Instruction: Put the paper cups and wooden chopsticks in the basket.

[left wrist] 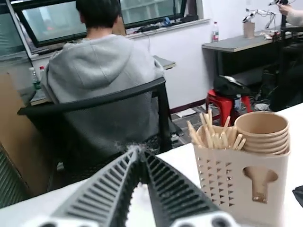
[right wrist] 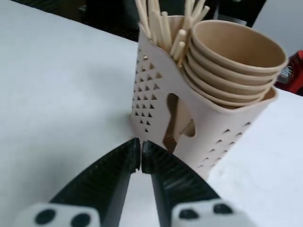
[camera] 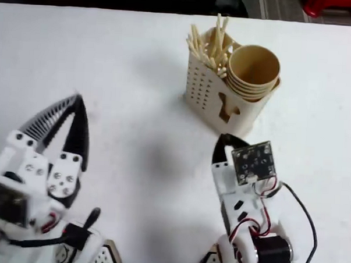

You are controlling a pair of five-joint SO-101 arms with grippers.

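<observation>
The white table (camera: 109, 59) carries the basket (camera: 207, 95), which stands upright. Inside it the paper cups (camera: 255, 68) sit stacked beside the upright chopsticks (camera: 207, 42). The right gripper (camera: 223, 139), pressed together on nothing, is just beside the basket. The left gripper (camera: 78, 99), likewise closed and empty, is well apart from it.

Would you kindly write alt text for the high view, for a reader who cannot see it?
A basket on a white table holds stacked paper cups and chopsticks. The right gripper sits shut close to it; the left gripper, also shut, is farther off.
</observation>
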